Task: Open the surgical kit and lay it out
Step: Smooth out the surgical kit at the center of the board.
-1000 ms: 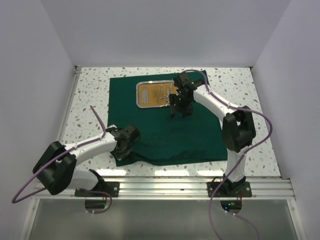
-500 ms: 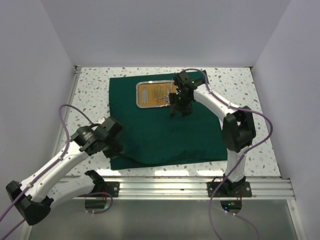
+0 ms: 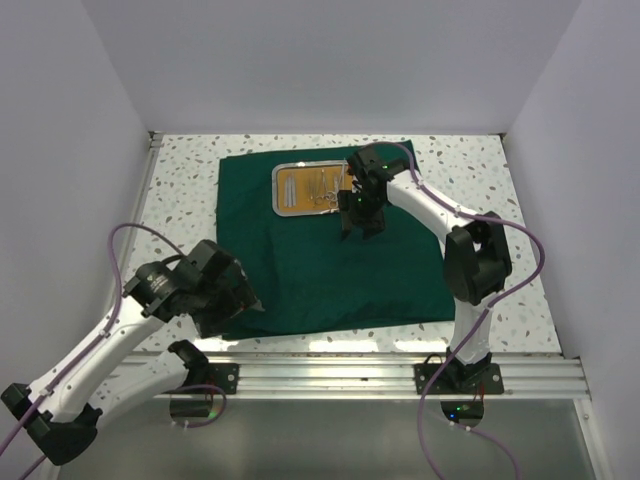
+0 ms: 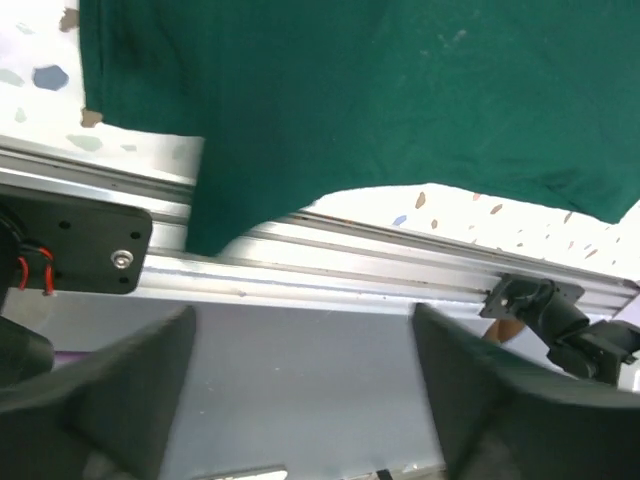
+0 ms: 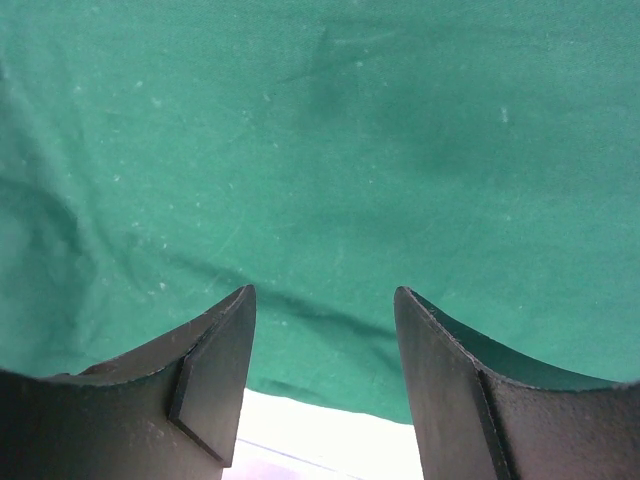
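The dark green cloth (image 3: pixel 330 265) lies spread on the table, with the steel tray (image 3: pixel 278 190) on its far part. Small silver instruments (image 3: pixel 322 186) lie on the tray's orange-brown floor. My left gripper (image 3: pixel 238 308) hovers at the cloth's near-left corner, open wide (image 4: pixel 303 315) with nothing between its fingers. That corner (image 4: pixel 215 215) ends just short of the aluminium rail. My right gripper (image 3: pixel 352 228) hangs just in front of the tray. It stands open (image 5: pixel 322 292) over bare cloth (image 5: pixel 330 130), holding nothing.
An aluminium rail (image 3: pixel 400 372) runs along the near table edge, also showing in the left wrist view (image 4: pixel 380 265). White walls close in the speckled table (image 3: pixel 180 200) on three sides. Purple cables (image 3: pixel 120 250) loop from both arms.
My left gripper pulled the cloth's near-left corner toward the near edge, then opened and let it go. The cloth now lies flatter there. The right arm has hardly moved.
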You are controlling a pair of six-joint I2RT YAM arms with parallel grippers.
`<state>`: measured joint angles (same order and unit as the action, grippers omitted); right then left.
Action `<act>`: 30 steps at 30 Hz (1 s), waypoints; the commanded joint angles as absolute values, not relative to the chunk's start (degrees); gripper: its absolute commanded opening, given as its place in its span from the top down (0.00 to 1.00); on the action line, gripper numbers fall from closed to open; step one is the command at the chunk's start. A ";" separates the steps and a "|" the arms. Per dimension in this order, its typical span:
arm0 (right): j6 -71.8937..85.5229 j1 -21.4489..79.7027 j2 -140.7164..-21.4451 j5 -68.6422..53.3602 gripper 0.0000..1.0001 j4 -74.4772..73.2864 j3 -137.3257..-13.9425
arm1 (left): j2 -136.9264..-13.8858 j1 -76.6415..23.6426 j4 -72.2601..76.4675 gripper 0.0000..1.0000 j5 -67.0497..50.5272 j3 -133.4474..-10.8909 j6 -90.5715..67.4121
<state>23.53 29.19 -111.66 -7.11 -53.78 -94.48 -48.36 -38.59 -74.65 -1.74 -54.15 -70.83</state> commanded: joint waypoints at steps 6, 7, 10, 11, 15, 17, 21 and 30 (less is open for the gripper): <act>22.76 29.09 -110.13 -8.17 0.39 -54.32 -93.96 | -64.64 -37.88 -74.01 0.00 4.83 -66.07 -66.63; 22.76 29.09 -109.87 -8.17 0.39 -54.32 -93.43 | -66.60 -37.97 -73.22 0.00 5.44 -67.75 -66.27; 22.33 29.00 -108.81 -6.95 0.39 -54.58 -92.38 | -71.88 -38.84 -66.99 0.00 3.96 -68.21 -66.35; 22.15 29.00 -108.37 -6.51 0.39 -54.58 -92.03 | -72.68 -39.28 -64.62 0.00 2.13 -65.51 -66.88; 22.23 28.92 -106.09 -3.61 0.39 -54.49 -88.43 | -79.68 -44.19 -49.26 0.02 0.61 -59.86 -69.26; 22.85 28.04 -104.07 -1.15 0.42 -53.88 -86.58 | -84.26 -47.09 -47.64 0.04 2.88 -61.08 -68.91; 25.04 24.62 -101.25 -2.28 0.75 -52.47 -81.49 | -97.17 -49.65 -45.02 0.06 4.13 -64.86 -64.88; 25.57 18.11 -100.81 -1.93 1.00 -51.95 -75.50 | -98.88 -50.89 -40.16 0.13 0.35 -51.26 -63.54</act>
<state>24.60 19.64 -101.84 -2.42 -53.17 -76.62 -98.00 -50.15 -42.48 1.23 -58.37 -64.73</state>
